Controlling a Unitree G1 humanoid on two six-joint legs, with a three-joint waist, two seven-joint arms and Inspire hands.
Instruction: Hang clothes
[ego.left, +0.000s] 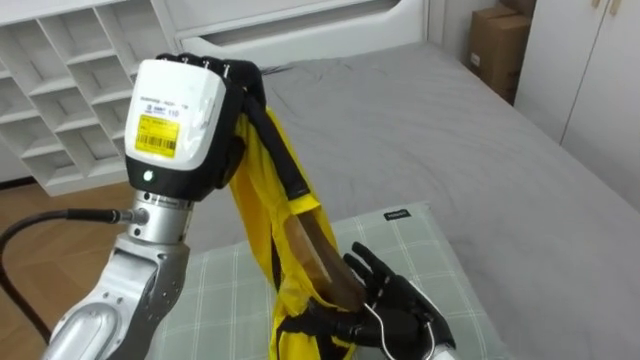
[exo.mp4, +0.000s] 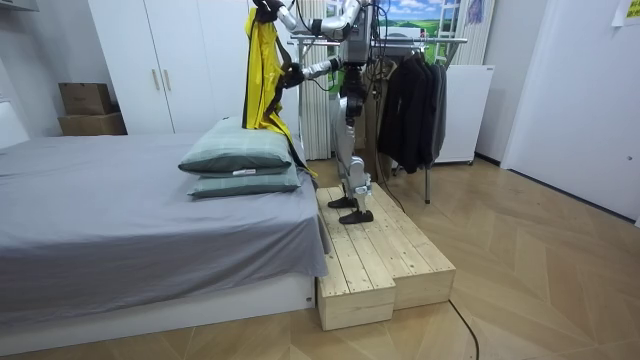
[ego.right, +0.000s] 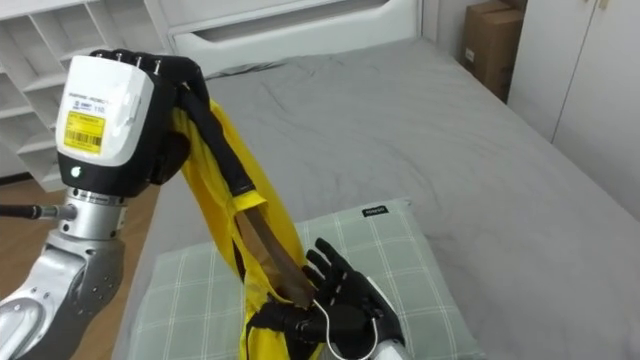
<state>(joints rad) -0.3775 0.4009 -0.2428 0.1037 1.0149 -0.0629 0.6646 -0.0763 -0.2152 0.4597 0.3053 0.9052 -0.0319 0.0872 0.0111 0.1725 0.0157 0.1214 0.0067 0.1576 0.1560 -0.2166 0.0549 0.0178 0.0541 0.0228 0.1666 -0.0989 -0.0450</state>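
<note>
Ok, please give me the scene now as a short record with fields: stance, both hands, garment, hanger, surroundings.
stance: on a wooden platform beside the bed
left hand: raised, curled round the top of the yellow garment
right hand: lower, at the hanger; grip unclear
hanger: wooden, tilted, partly inside the garment
below: pillow on the bed
rack: behind the robot, dark clothes hanging; garment not yet on it

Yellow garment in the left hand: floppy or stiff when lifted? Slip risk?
Likely floppy: the yellow garment hangs limp in folds from the left hand. Probably light, draping thinly over the wooden hanger at the right hand. Its black straps may snag.
</note>
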